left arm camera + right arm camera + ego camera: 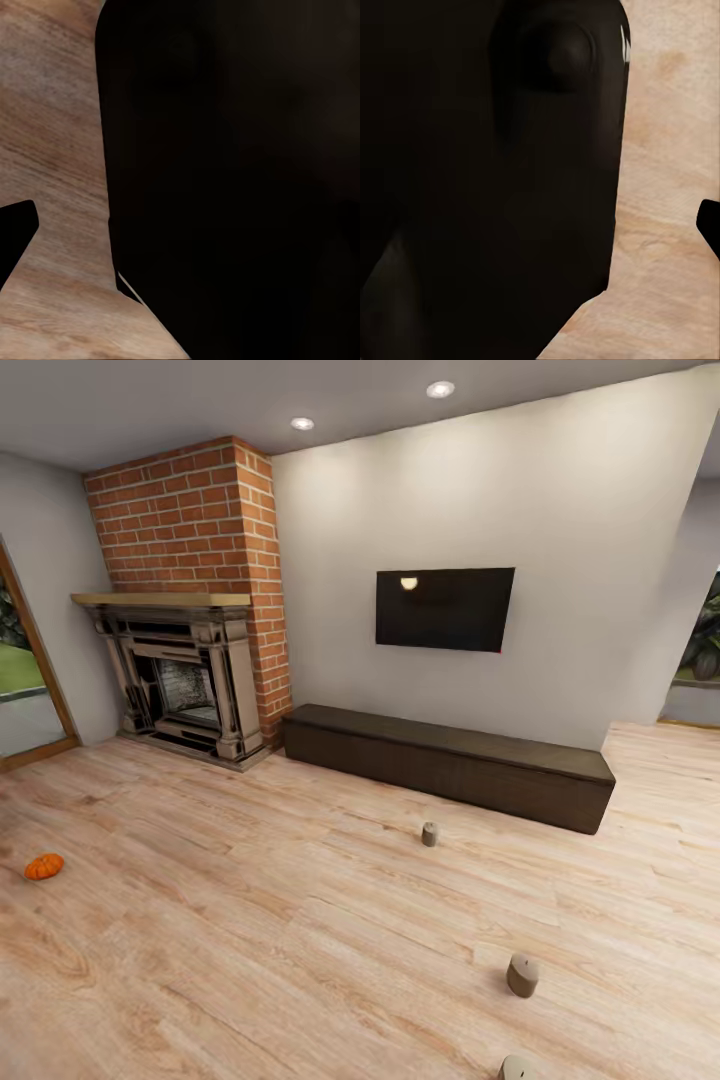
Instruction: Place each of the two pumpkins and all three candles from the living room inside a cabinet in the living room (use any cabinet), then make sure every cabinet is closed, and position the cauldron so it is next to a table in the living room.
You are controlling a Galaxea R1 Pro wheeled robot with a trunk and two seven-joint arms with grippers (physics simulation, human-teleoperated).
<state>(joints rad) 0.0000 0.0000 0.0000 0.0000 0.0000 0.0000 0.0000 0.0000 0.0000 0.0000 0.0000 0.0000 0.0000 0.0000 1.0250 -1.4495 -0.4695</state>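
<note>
Head view: long dark cabinet (450, 765) against white wall under black TV (445, 608), all fronts shut; brick fireplace (190, 600) just left of it. One pumpkin (44, 867) on wood floor (250, 940) far left, well apart from cabinet. Three candles on floor to right: first candle (430, 834) near cabinet front, second candle (522, 975) closer to me, third candle (517, 1069) at bottom edge. My wrist views: dark body blocks most, floor beside; cannot tell whether my claws are apart or together
</note>
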